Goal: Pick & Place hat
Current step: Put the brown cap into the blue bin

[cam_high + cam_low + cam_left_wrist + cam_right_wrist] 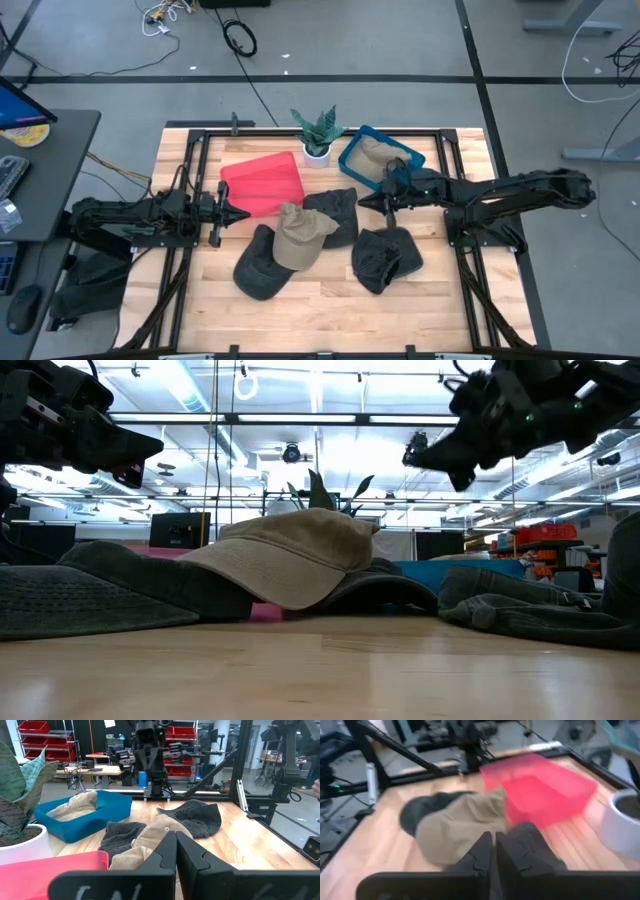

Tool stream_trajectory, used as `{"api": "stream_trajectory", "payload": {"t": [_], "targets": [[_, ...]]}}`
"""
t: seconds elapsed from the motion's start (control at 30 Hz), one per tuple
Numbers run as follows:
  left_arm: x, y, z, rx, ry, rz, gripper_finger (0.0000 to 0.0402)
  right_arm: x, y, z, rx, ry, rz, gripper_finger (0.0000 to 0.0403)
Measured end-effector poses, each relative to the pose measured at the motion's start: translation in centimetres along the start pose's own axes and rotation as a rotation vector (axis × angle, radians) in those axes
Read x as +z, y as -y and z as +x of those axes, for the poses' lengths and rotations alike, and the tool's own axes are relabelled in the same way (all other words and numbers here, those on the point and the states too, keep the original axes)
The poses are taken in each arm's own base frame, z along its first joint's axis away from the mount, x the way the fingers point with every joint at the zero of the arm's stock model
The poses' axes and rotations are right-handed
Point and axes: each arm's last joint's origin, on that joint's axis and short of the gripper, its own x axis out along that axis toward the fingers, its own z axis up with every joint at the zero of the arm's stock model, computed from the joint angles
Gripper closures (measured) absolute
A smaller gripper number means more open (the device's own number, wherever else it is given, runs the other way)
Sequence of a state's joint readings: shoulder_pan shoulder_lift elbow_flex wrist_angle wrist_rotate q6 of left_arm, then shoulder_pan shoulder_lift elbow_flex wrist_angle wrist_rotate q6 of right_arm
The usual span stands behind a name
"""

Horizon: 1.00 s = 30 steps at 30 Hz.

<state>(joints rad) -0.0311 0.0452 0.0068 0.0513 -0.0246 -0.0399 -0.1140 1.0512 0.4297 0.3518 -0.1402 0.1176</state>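
Observation:
A tan cap lies at mid-table, overlapping a dark cap at its near left and a dark hat at its far right. Another dark hat lies crumpled to the right. In the low view the tan cap rests brim-down on the dark ones. My left gripper hovers shut left of the pile, pointing right; its shut fingers face the tan cap. My right gripper hovers shut right of the pile, pointing left, with the tan cap ahead of it.
A red bin sits far left of the pile. A blue bin at far right holds a tan hat. A potted plant stands between the bins. A black frame runs along the table edges. Bare wood lies near.

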Motion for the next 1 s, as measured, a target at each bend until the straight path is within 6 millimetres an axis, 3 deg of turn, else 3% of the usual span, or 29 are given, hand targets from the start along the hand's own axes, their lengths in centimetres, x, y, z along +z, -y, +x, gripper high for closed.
{"api": "stream_trajectory", "payload": {"t": [0.37, 0.53, 0.73, 1.0], "targets": [[0.0, 0.0, 0.0, 0.000, 0.000, 0.000, 0.0399, 1.6, -3.3, 0.0, 0.154, 0.182, -0.076, 0.0376], [0.0, 0.0, 0.0, 0.000, 0.000, 0.000, 0.0399, 3.7, -5.1, 0.3, 0.172, 0.185, -0.082, 0.0376], [0.0, 0.0, 0.0, 0.000, 0.000, 0.000, 0.0399, 5.9, -7.3, 1.9, 0.149, 0.131, -0.140, 0.0376], [0.0, 0.0, 0.0, 0.000, 0.000, 0.000, 0.0399, 6.4, -7.6, 5.2, 0.071, 0.066, -0.169, 0.0376]]}}
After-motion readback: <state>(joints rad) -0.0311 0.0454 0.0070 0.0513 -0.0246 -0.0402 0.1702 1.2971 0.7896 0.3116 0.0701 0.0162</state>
